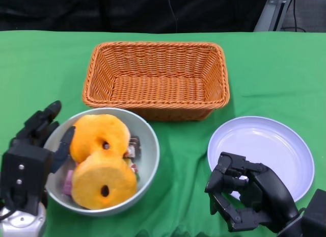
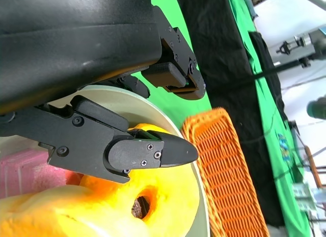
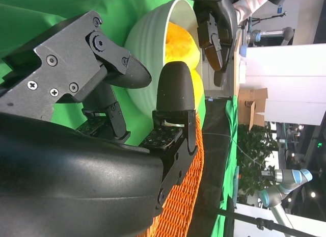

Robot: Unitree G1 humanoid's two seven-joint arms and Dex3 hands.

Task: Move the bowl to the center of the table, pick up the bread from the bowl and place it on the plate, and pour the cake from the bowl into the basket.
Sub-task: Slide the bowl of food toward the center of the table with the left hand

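A pale grey bowl [image 1: 153, 150] stands at the near left of the green table. It holds two orange ring-shaped breads [image 1: 99, 135] [image 1: 99, 181] and small cake pieces [image 1: 133, 145]. My left hand [image 1: 33, 145] straddles the bowl's left rim, with one finger [image 2: 137, 153] inside over the bread [image 2: 163, 206] and the rest outside. My right hand [image 1: 247, 196] hovers at the near-left edge of the white plate [image 1: 275, 145], fingers bent but apart, holding nothing. The right wrist view shows the bowl [image 3: 153, 33] beyond those fingers [image 3: 175, 89].
An orange wicker basket [image 1: 155, 79] sits behind the bowl, at the table's middle back, with nothing in it. A strip of green cloth separates bowl and plate. The table's far edge meets a dark backdrop.
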